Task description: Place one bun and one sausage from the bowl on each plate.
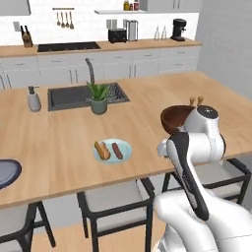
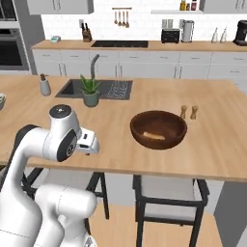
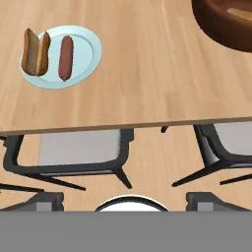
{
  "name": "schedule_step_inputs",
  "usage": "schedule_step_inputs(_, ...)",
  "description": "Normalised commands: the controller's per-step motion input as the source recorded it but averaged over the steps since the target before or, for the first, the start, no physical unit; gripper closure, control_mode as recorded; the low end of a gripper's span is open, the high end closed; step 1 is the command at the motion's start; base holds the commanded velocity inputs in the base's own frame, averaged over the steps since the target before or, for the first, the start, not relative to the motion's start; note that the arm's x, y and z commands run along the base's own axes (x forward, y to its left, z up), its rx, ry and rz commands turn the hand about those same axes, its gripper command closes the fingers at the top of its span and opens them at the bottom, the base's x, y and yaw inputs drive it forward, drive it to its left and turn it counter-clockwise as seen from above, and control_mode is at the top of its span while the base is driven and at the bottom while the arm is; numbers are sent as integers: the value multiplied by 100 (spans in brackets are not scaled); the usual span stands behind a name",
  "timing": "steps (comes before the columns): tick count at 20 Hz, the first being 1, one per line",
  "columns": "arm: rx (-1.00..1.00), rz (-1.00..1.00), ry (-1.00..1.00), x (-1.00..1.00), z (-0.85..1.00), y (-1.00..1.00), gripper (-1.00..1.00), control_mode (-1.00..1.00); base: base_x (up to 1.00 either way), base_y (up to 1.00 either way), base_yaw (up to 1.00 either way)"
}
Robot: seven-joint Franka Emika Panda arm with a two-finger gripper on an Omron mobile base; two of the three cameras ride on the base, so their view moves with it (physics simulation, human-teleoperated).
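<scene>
A bun [image 1: 102,150] and a sausage [image 1: 117,150] lie side by side on the pale light-blue plate [image 1: 127,147] near the counter's front edge. In the hand view the same bun [image 3: 36,51] and sausage [image 3: 65,57] rest on that plate [image 3: 93,49] at upper left. The dark-brown wooden bowl [image 2: 158,129] stands to the right with one bun [image 2: 153,136] inside; my arm partly hides the bowl [image 1: 174,118]. The dark blue plate [image 1: 5,172] is at the far left edge. My gripper [image 3: 125,201] is open and holds nothing, above the stools just off the counter's front edge.
A potted plant [image 1: 98,96], a sink [image 1: 69,96] and a soap dispenser [image 1: 33,99] sit farther back on the counter. Salt and pepper shakers [image 2: 188,112] stand behind the bowl. Stools [image 3: 78,147] are tucked under the counter edge.
</scene>
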Motion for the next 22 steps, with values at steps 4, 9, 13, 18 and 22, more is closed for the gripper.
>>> schedule_step_inputs(4,0,0,0,0,0,0,-100,100,1,-100,0)
schedule_step_inputs(9,0,0,0,0,0,0,-100,100,33,-100,0)
schedule_step_inputs(13,0,0,0,0,0,0,-100,100,57,-100,0)
schedule_step_inputs(18,0,0,0,0,0,0,-100,100,42,-71,14)
schedule_step_inputs(22,0,0,0,0,0,0,-100,100,2,-86,12)
